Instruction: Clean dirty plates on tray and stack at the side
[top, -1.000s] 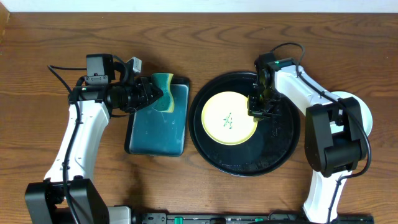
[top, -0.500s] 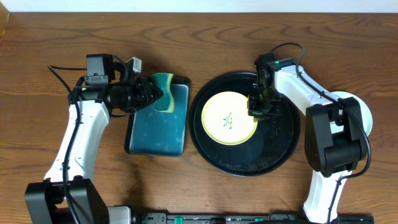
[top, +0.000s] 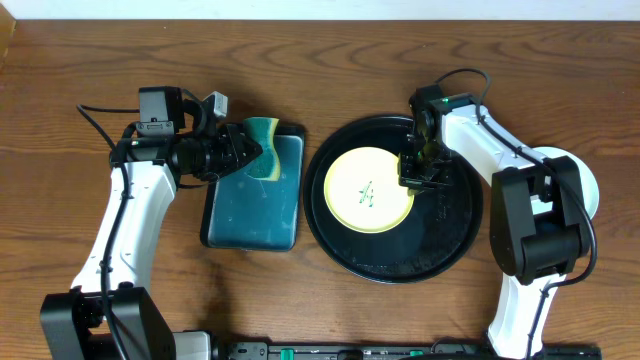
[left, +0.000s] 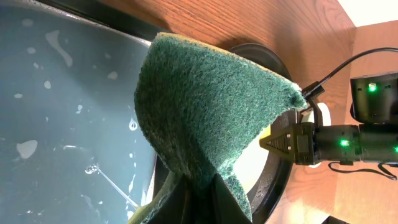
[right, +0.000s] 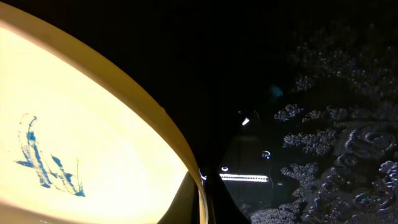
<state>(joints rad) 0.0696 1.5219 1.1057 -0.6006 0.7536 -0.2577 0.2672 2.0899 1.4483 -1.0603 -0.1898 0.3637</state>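
Observation:
A pale yellow plate (top: 368, 190) with a green-blue scribble in its centre lies on the round black tray (top: 445, 240). My right gripper (top: 414, 172) is shut on the plate's right rim; in the right wrist view the rim (right: 158, 127) runs between the fingers (right: 202, 196) over the wet tray (right: 323, 74). My left gripper (top: 248, 154) is shut on a green and yellow sponge (top: 264, 146) above the teal tray (top: 255, 205). In the left wrist view the sponge (left: 205, 106) fills the middle, pinched at the fingers (left: 199, 199).
A pale plate (top: 588, 185) lies on the wood at the far right, partly hidden by the right arm. The teal tray (left: 56, 112) holds water drops. The black tray has suds at its lower right.

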